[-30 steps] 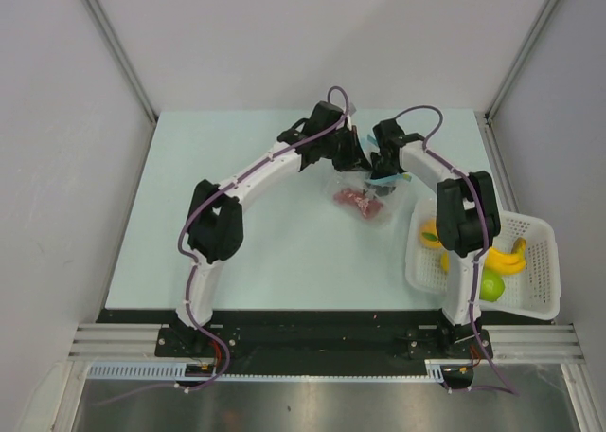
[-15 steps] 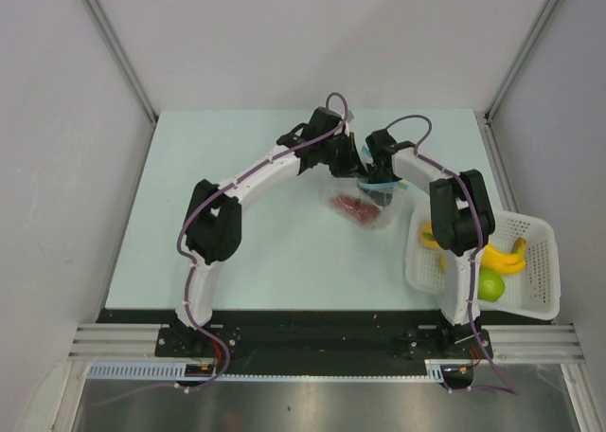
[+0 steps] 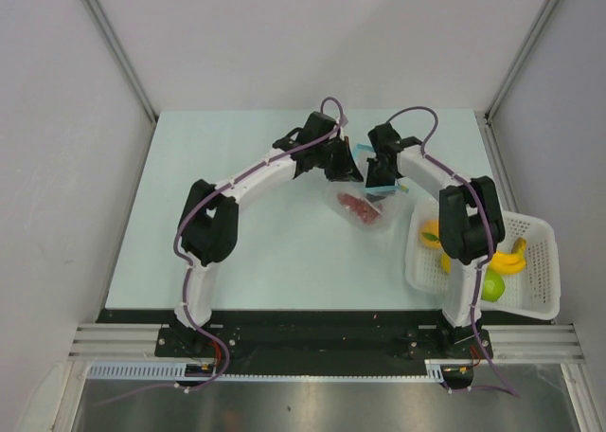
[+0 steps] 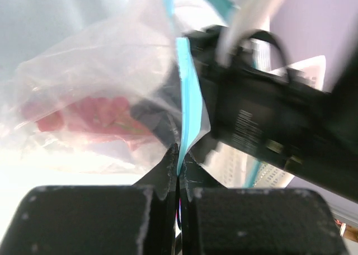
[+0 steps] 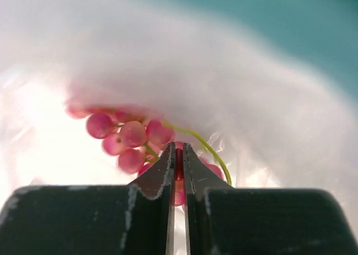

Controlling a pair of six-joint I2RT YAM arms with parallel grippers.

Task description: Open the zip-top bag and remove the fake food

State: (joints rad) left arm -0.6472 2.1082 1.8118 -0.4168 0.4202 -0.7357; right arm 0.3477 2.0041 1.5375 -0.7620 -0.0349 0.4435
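The zip-top bag (image 3: 377, 220) lies at mid-table with its mouth lifted, and a red berry cluster (image 3: 356, 206) is inside it. My left gripper (image 3: 353, 171) is shut on the bag's blue zip strip (image 4: 187, 81); its tips (image 4: 179, 154) pinch the strip's lower end. The berries (image 4: 103, 114) show through the film. My right gripper (image 3: 379, 183) reaches in through the mouth, close beside the left one. In the right wrist view its jaws (image 5: 178, 151) are shut on the berry cluster inside the bag.
A white perforated basket (image 3: 542, 235) sits at the right table edge beside the right arm, holding an orange (image 3: 431, 233), a banana (image 3: 507, 259) and a green apple (image 3: 490, 285). Grey walls close in the table at the left, back and right.
The left gripper kept its hold on the bag mouth. The right one closed on the berries, the two drew slightly apart, and the bag shifted a little to the left.
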